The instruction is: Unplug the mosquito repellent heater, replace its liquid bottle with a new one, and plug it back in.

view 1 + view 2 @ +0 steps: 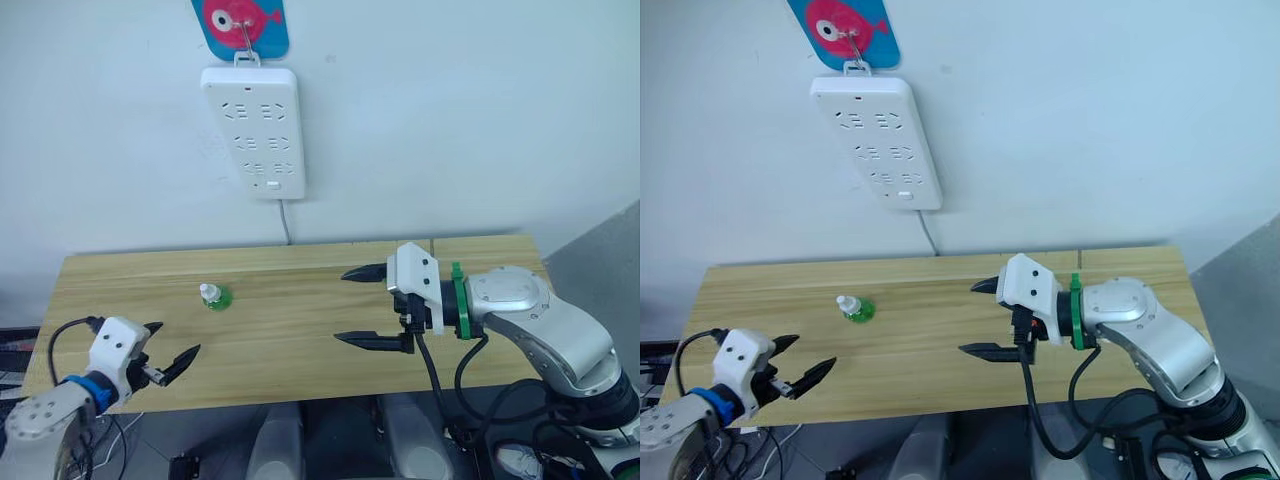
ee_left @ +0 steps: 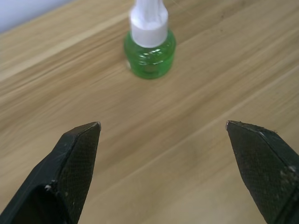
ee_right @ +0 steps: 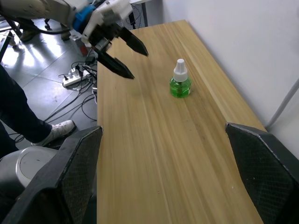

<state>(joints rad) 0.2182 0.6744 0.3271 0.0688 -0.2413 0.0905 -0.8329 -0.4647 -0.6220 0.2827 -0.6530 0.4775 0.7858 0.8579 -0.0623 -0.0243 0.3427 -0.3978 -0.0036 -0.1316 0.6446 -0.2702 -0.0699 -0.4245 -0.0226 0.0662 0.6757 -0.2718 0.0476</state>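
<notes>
Green-liquid bottle [image 1: 214,296] upright on table [image 1: 300,340]

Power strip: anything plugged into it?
No. The power strip on the wall shows only bare sockets; the green bottle stands on the table.

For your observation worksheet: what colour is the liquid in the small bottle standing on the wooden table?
Bright green, under a white cap; the bottle shows best in the left wrist view.
</notes>
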